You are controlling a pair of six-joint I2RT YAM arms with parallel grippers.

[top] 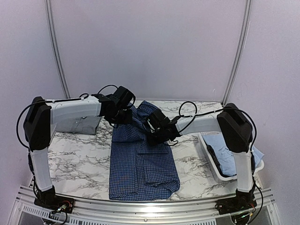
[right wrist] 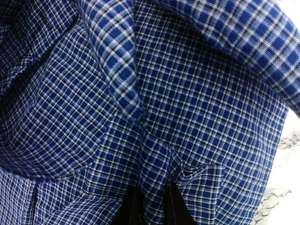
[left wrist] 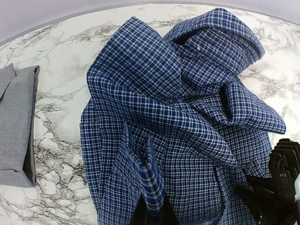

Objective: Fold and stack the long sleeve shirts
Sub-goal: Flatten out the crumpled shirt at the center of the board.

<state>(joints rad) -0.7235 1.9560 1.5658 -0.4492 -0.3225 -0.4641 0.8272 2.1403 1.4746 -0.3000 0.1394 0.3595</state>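
Observation:
The dark blue checked shirt [top: 140,164] lies lengthwise on the marble table, its collar end bunched and lifted at the far side. My left gripper [top: 123,115] is shut on a fold of the shirt [left wrist: 152,187] at its far left. My right gripper [top: 157,129] is shut on a pinch of the same shirt [right wrist: 152,197] at the right. The right gripper's black fingers also show in the left wrist view [left wrist: 276,183]. The grey shirt [top: 79,124] lies folded at the far left, and shows in the left wrist view [left wrist: 14,126]. The light blue shirt [top: 229,152] lies in a basket.
A white basket [top: 211,161] stands at the right edge of the table and holds the light blue cloth and a darker piece. The marble table top [top: 77,159] shows bare left of the checked shirt. White walls close in behind.

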